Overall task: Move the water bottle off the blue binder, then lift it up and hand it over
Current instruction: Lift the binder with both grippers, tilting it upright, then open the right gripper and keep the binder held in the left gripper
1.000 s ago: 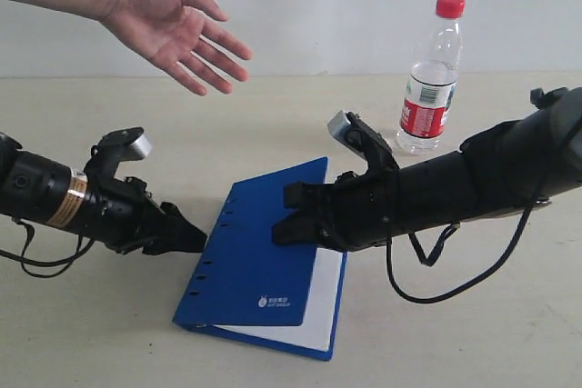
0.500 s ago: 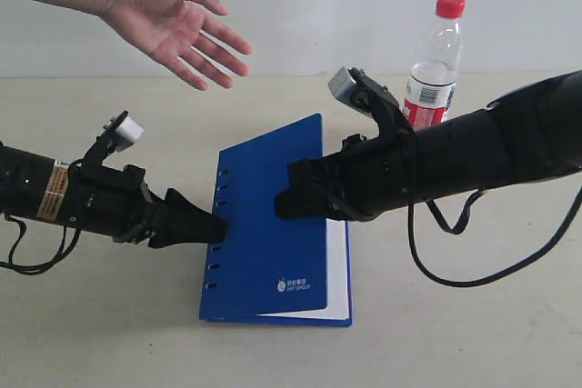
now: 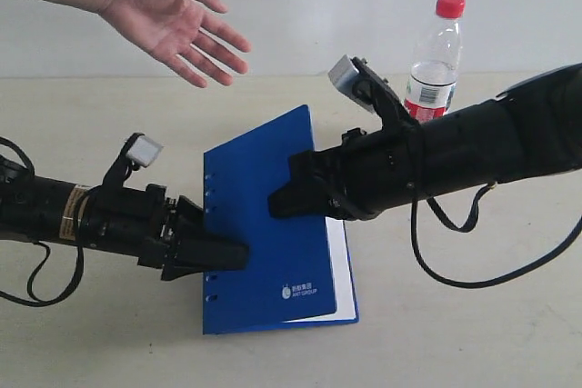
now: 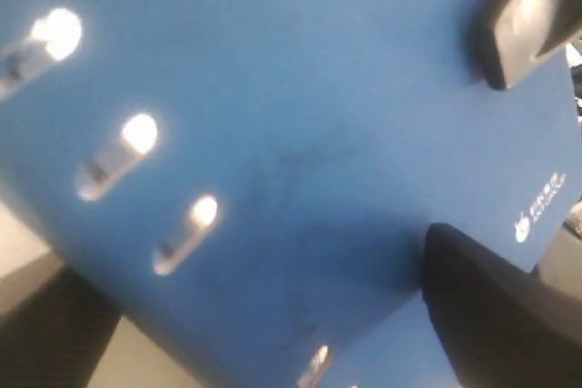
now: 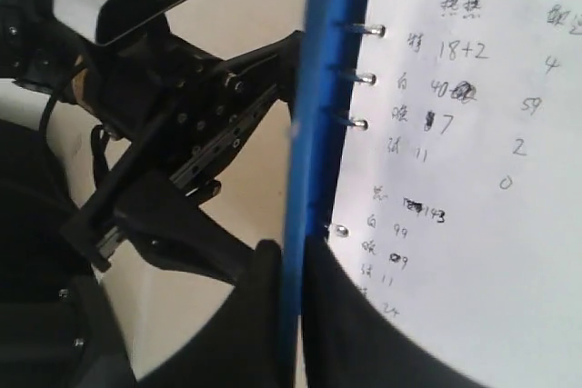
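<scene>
Right gripper (image 3: 284, 202) is clamped tight on the blue binder (image 3: 273, 261). The wrist view shows a dark finger (image 5: 259, 302) on each side of the front cover (image 5: 300, 134), with the white handwritten pages (image 5: 473, 179) bare beside it. The left gripper (image 3: 223, 256) is at the binder's punched spine edge on the left, jaws spread. Its two black fingers (image 4: 523, 15) stand well apart against the blue face, and nothing is pinched between them.

The binder sits mid-table between the two arms, right gripper at its far half, left gripper low on its near-left edge, pages peeking out along the right side. The water bottle (image 3: 435, 52) stands upright far right on the table (image 3: 455, 343), off the binder and behind the right arm, which hides its base. It touches neither gripper. An open hand (image 3: 168, 24) waits palm-up at the far left.

Against a second ago, the binder has swung round so its spine runs nearly straight toward the camera. The left gripper has pushed in from beside the edge to overlap it and has spread its jaws. The right arm has risen, now covering the bottle's foot. Bottle and hand haven't budged.
</scene>
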`<state>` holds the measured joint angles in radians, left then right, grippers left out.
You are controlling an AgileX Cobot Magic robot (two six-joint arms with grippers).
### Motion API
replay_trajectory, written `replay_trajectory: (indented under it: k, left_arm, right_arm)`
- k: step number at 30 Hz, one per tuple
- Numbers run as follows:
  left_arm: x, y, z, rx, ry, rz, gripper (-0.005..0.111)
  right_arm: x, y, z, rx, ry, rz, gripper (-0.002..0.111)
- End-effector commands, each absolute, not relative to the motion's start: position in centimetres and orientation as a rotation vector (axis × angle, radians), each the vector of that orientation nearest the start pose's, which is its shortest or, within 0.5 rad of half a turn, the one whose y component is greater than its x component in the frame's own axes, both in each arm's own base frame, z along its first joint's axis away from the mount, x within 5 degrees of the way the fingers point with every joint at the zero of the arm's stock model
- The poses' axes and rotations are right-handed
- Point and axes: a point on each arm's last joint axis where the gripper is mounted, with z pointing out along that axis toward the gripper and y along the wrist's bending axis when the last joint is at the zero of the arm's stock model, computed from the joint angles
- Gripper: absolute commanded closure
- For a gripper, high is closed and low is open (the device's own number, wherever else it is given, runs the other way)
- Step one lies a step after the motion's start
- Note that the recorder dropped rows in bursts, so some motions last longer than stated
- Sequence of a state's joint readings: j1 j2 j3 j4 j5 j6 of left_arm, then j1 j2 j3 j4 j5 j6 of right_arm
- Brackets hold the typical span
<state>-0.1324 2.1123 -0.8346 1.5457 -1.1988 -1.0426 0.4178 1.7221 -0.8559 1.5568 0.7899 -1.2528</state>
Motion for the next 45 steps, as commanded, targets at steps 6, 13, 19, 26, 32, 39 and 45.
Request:
replay_trajectory:
  k: [6, 13, 19, 26, 32, 39, 45]
  left_arm:
    - [29.6, -13.9, 9.9, 0.974, 1.949, -1.427, 0.042]
    - [29.9, -13.3, 10.3, 0.977, 1.937, -1.406, 0.102]
    - [30.5, -11.8, 10.3, 0.897, 1.969, -1.395, 0.102]
    - [30.9, -10.6, 10.3, 0.825, 1.994, -1.387, 0.102]
    - [30.7, -10.1, 11.8, 0.796, 1.995, -1.381, 0.102]
    - [28.8, -10.1, 14.9, 0.835, 1.942, -1.341, 0.102]
    - [28.3, -9.2, 16.6, 0.8, 2.042, -1.051, 0.102]
  right_arm:
    - [26.1, 19.5, 20.8, -0.613, 2.242, 1.432, 0.108]
    - [27.1, 18.9, 19.9, -0.626, 2.285, 1.202, 0.081]
    - [28.2, 17.4, 18.5, -0.546, 2.429, 0.883, 0.005]
    - [29.3, 16.1, 18.4, -0.528, 2.526, 0.619, 0.004]
    - [29.7, 16.5, 19.6, -0.52, 2.561, 0.639, 0.004]
    - [29.2, 17.0, 20.4, -0.519, 2.667, 0.736, 0.004]
    - [29.5, 15.3, 20.0, -0.419, 2.795, 0.46, 0.005]
